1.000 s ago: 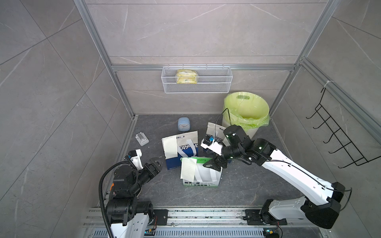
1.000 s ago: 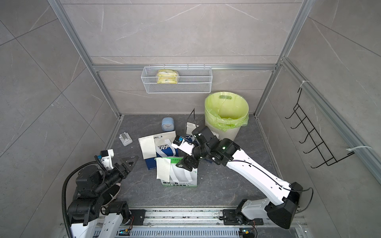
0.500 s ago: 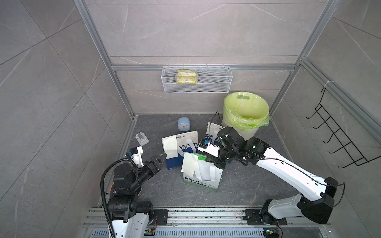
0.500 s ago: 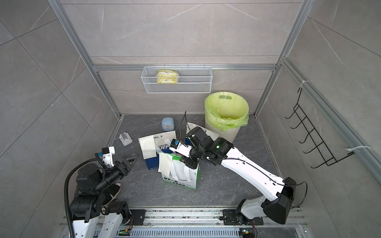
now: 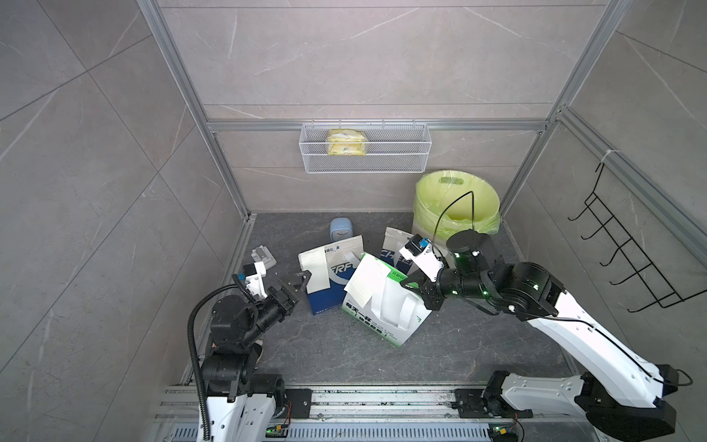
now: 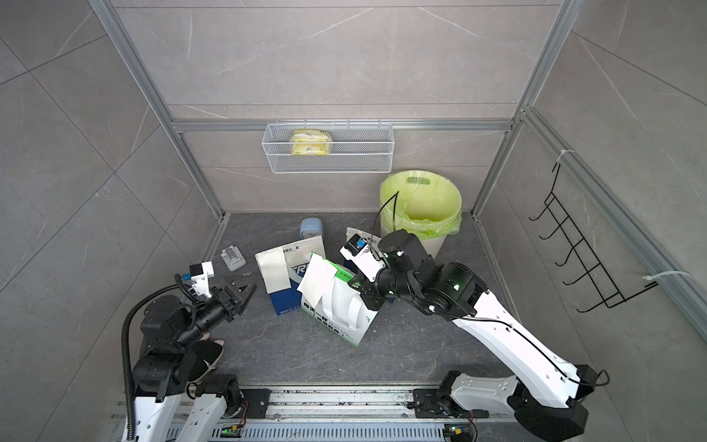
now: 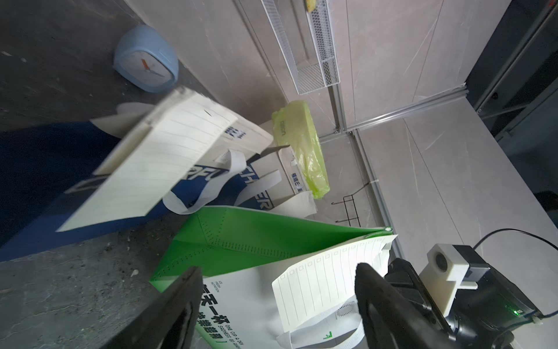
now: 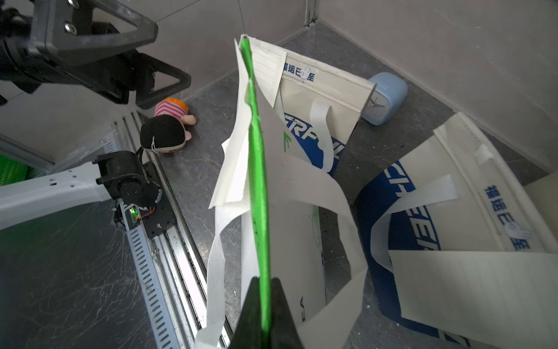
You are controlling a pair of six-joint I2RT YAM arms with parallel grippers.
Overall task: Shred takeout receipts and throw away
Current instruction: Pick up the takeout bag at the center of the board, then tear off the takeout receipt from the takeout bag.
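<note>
Dark grey stone-look tabletop (image 5: pixel 478 344): all items are carried on it.

Round bin lined with lime-green plastic (image 5: pixel 421 208): noted behind the green-and-white paper bag (image 5: pixel 382 321), toward the right arm's side, well apart from it.

The green-and-white paper bag is seen propped at a tilt, its base on the tabletop. One blue-and-white paper bag (image 5: pixel 329 294) is found just beside it on the left arm's side; another blue-and-white bag (image 5: pixel 394 245) is found just behind it.

Three thin white rectangular paper receipts with faint ruled lines are recorded. One receipt (image 5: pixel 365 281) is draped over the upper face of the green-and-white bag. A second receipt (image 5: pixel 315 268) is laid on the blue-and-white bag beside it. A third receipt (image 8: pixel 483 296) is laid on the bag behind it and is seen in both wrist views.

Right hand (image 8: pixel 265 282): clamped tight on the green top edge of the green-and-white bag.

Left hand (image 7: pixel 276 272): spread wide, nothing held, kept near the bag's left side, apart from it.

Small pale-blue rounded clock (image 5: pixel 340 229): noted behind the bag.
</note>
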